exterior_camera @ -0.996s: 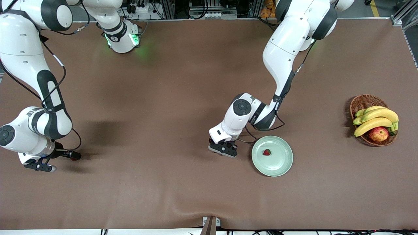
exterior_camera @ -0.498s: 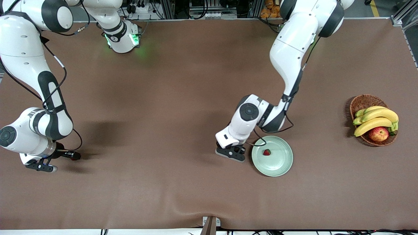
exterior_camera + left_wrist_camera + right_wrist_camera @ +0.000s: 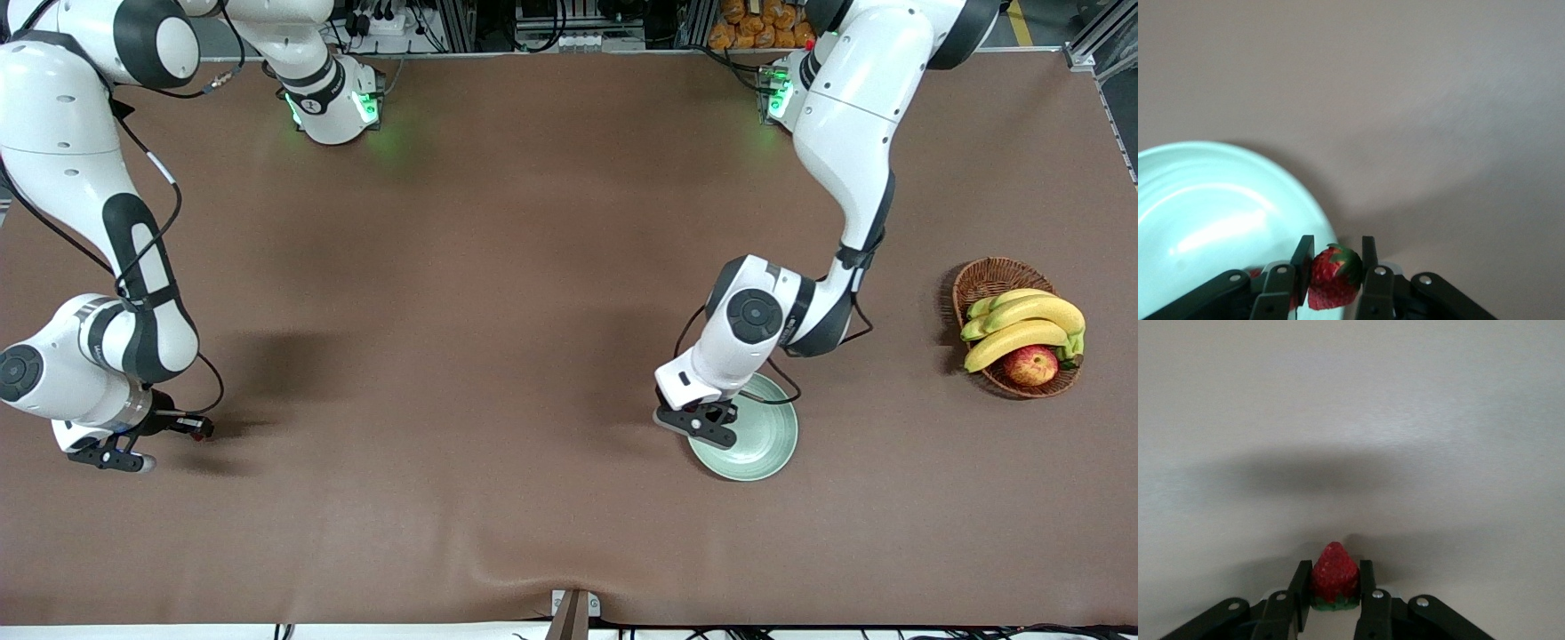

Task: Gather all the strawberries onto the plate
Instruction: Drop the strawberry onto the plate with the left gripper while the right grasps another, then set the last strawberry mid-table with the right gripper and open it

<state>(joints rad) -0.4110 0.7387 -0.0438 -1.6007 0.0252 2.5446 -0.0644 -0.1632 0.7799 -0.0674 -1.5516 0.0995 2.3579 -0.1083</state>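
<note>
Item: strawberry collection, partly done.

- Plate (image 3: 756,444): on the table toward the left arm's end, near the front camera. One berry's red edge (image 3: 1255,273) shows on it in the left wrist view, mostly hidden by the jaws.
- Left gripper (image 3: 702,425): over the plate's rim, arm bent down from its base, jaws closed on a strawberry (image 3: 1333,277); release not yet made.
- Right gripper (image 3: 111,453): low over the table at the right arm's end, well apart from the plate, jaws closed on another strawberry (image 3: 1334,577); carry to the plate remains.
</note>
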